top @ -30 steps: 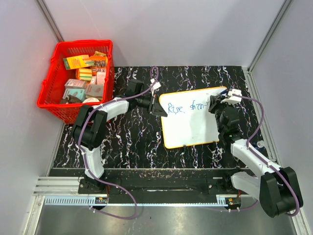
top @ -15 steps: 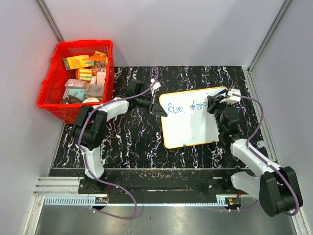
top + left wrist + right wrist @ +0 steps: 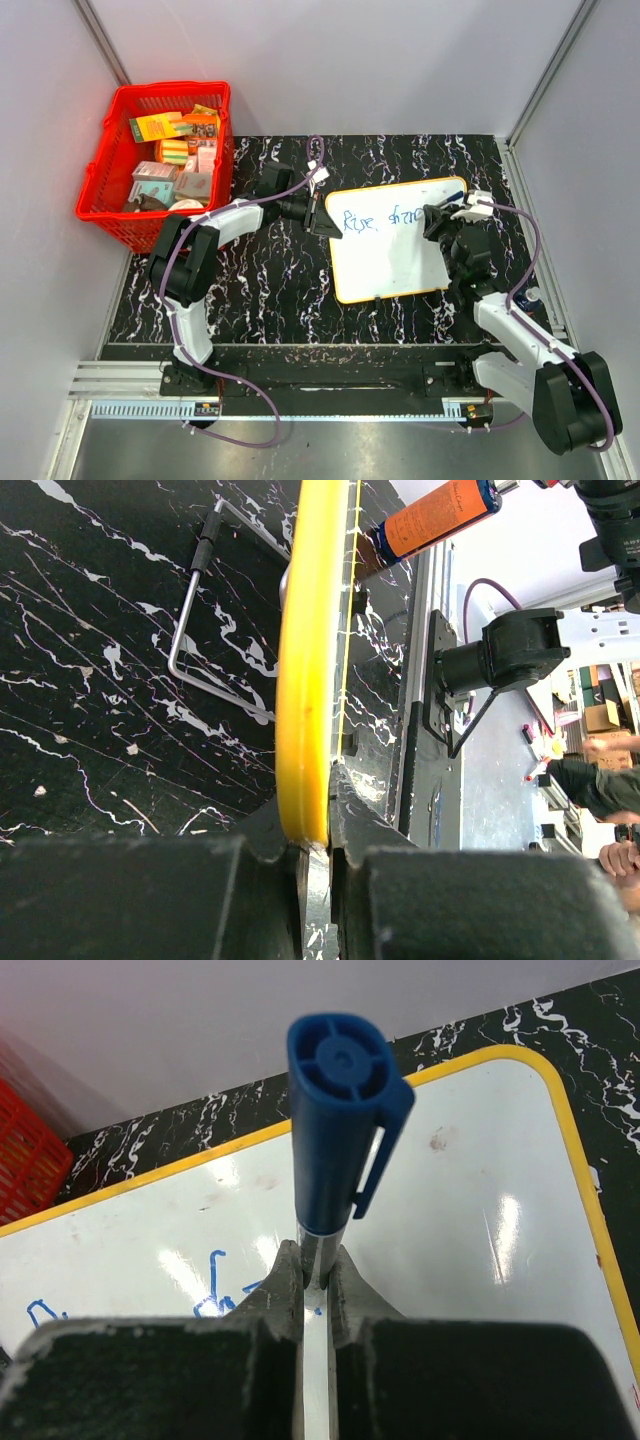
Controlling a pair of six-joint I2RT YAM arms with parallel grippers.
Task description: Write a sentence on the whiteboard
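The whiteboard (image 3: 388, 268) stands at a slant on the black marbled table, its yellow rim (image 3: 305, 680) seen edge-on in the left wrist view. My left gripper (image 3: 322, 218) (image 3: 318, 832) is shut on the middle of the board's left edge. Blue handwriting, the sentence (image 3: 375, 220) (image 3: 215, 1295), runs in one line across the top of the board. My right gripper (image 3: 436, 217) (image 3: 316, 1265) is shut on a blue-capped marker (image 3: 340, 1110) that stands upright over the right end of that line. The marker's tip is hidden behind the fingers.
A red basket (image 3: 112, 205) full of small boxes stands at the back left, off the table's left edge. An orange cylinder (image 3: 435, 518) lies beyond the board's far side in the left wrist view. A bent metal wire (image 3: 190, 630) lies on the table.
My right gripper with the marker has shifted slightly toward the near side, and the second blue word has grown by a stroke or two. The left gripper and the board have not moved.
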